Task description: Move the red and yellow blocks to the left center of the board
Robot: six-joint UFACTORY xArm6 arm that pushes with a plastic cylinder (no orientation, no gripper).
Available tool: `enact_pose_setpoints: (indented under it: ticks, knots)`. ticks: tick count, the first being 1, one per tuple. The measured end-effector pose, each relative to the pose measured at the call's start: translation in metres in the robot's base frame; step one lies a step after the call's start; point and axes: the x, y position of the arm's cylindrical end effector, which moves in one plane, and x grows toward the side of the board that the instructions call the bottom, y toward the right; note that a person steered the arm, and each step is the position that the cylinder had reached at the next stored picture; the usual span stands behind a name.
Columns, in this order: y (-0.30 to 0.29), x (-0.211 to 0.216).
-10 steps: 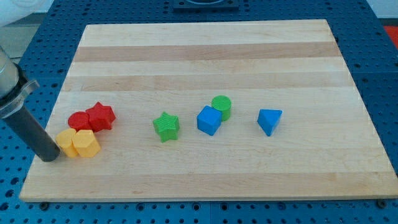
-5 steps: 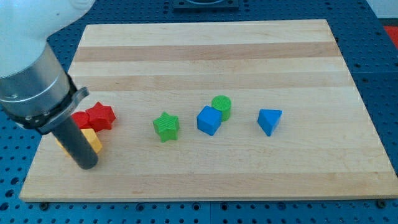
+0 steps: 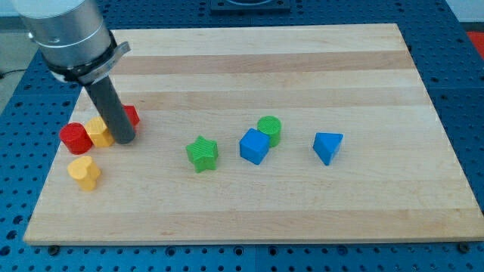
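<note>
Red blocks: a red cylinder (image 3: 74, 138) sits at the board's left edge; a second red block (image 3: 130, 115), shape hidden, peeks out at the view's right of our rod.
Yellow blocks: one yellow block (image 3: 98, 131) is wedged between the red cylinder and our rod, touching the cylinder; a rounded yellow block (image 3: 84, 173) lies apart, toward the view's bottom.
Handling: we judge them light, rigid and quick to slide on the smooth wooden board (image 3: 302, 53); a push off a block's middle would likely spin it aside, so we should press squarely on a flat side.
Contact point: for the stray yellow block, the face toward the view's bottom looks best.
Pincer: we have none, so nothing spreads or pinches; only a rod that shoves.
Arm pose: the rod slants down from the view's upper left; our tip (image 3: 125, 139) rests just beside the wedged yellow block, on its right in the view.
Other blocks: green star (image 3: 202, 153), blue cube (image 3: 254, 146), green cylinder (image 3: 270, 130) and blue triangular block (image 3: 327, 146) sit well apart, mid-board.
</note>
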Motion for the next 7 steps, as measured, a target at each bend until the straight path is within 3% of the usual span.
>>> enact_pose_setpoints:
  ticks: [1, 2, 4, 5, 6, 7]
  knots:
    - [0.0, -0.03]
    - [0.009, -0.025]
    - [0.001, 0.123]
    - [-0.027, 0.137]
    - [-0.053, 0.074]
    - [-0.062, 0.062]
